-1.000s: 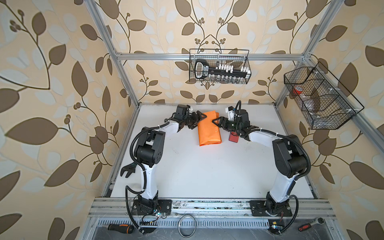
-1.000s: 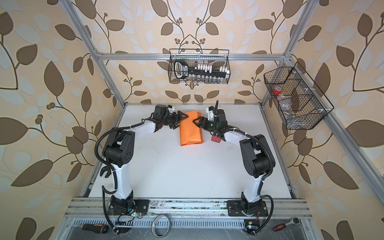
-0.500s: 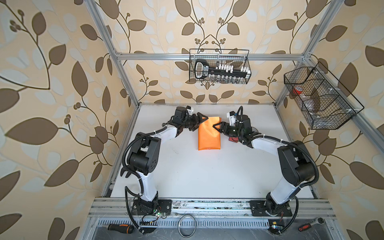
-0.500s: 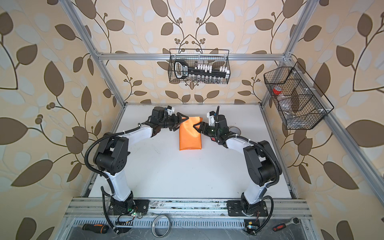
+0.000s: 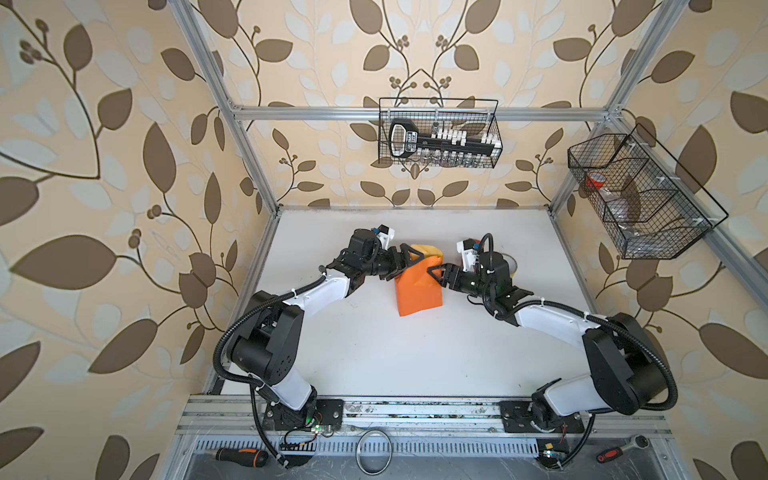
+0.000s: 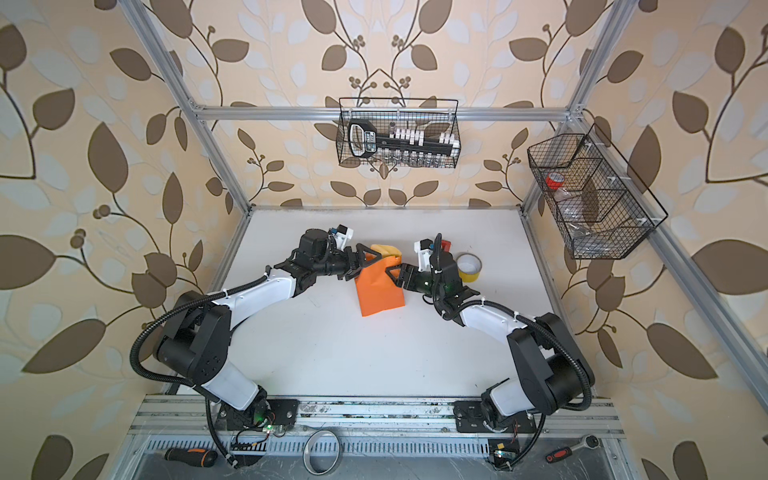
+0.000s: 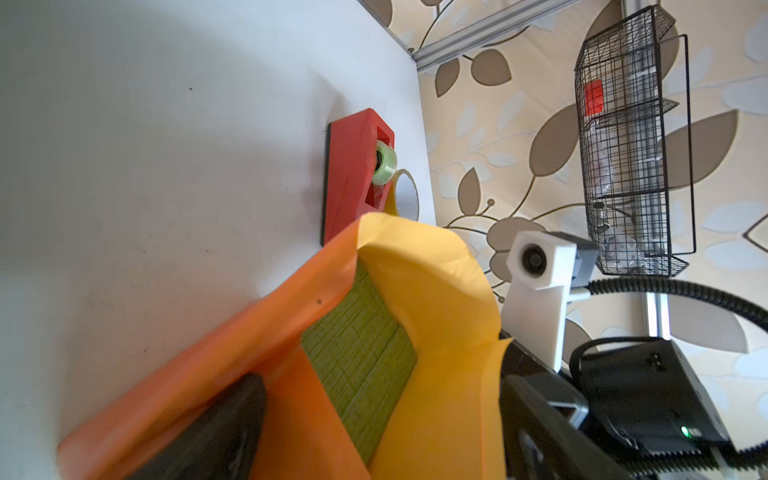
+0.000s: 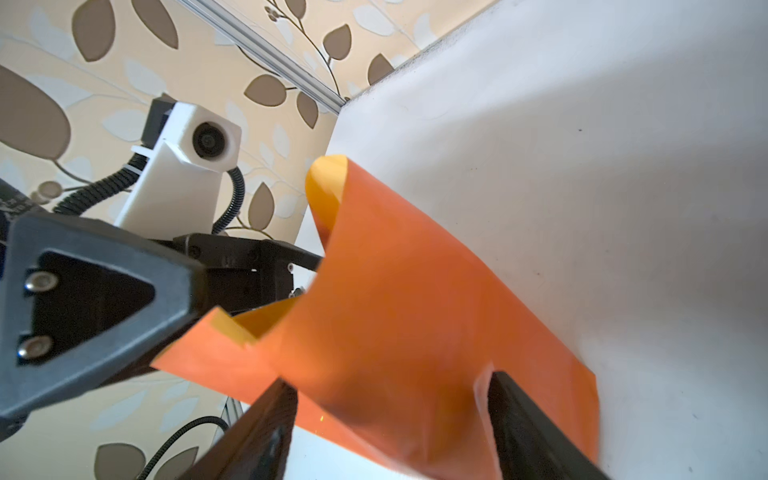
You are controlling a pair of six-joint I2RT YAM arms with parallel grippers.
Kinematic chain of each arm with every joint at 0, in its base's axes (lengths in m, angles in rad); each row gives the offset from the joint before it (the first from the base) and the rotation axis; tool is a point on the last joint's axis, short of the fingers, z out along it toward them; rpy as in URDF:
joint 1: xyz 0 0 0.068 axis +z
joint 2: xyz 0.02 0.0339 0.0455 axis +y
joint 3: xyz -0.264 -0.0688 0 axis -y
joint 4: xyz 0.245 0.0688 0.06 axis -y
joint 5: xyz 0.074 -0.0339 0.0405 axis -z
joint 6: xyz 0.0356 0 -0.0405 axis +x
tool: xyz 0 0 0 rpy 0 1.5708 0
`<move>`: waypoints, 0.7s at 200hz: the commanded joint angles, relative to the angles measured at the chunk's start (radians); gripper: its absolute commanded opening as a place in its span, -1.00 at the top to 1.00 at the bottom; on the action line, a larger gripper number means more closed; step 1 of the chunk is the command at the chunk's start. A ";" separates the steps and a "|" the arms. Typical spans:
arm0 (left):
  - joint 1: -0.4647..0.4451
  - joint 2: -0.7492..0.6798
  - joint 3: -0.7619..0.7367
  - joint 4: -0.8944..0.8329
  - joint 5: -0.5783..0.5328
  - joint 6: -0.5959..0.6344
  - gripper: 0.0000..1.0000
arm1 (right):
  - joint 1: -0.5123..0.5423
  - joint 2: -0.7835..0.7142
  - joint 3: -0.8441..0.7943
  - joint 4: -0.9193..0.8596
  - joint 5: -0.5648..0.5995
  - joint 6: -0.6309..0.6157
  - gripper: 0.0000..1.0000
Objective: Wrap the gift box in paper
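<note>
Eyes on the far middle of the tabletop (image 5: 395, 353): the paper (image 5: 417, 293) is folded into an orange sleeve, glossy side out, and it sits between my two arms. The sleeve's far end flares open and shows its yellow inside in both top views.

Through the left wrist camera I can look straight into that mouth. There's the gift box (image 7: 365, 357), green textured lid showing, tucked inside with paper over it and under it.

My right gripper (image 5: 437, 275) comes in from the right, and on its wrist view the jaws straddle the sleeve. One finger (image 8: 257, 436) is on each side, both against the orange, so I read that as a clasp on the paper.

The left gripper (image 5: 406, 261) is at the sleeve's upper left corner with its jaws partly open. One dark finger lies along the orange side, but I cannot tell whether it's squeezing anything.

Whether the parcel is fully down on the tabletop, I can't say either. Just beyond it, the red tape dispenser (image 7: 353, 170) lies near the back edge, with the yellow tape roll (image 6: 469, 268) beside it.
</note>
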 commanded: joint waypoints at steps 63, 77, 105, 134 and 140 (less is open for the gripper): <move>0.005 -0.228 -0.079 -0.188 -0.255 0.174 -0.98 | 0.018 -0.058 -0.070 0.035 0.071 -0.076 -0.49; 0.017 -0.226 -0.071 -0.189 -0.244 0.162 -0.98 | 0.012 -0.056 -0.073 0.069 0.043 -0.078 -0.53; 0.023 -0.292 -0.117 -0.152 -0.222 0.128 -0.98 | 0.008 -0.064 -0.060 0.059 -0.006 -0.120 -0.67; -0.014 -0.411 -0.238 -0.134 -0.281 0.119 -0.98 | -0.001 -0.057 -0.009 -0.059 -0.011 -0.223 -0.82; -0.030 -0.417 -0.256 -0.133 -0.300 0.121 -0.98 | -0.004 -0.049 -0.002 -0.057 -0.017 -0.225 -0.83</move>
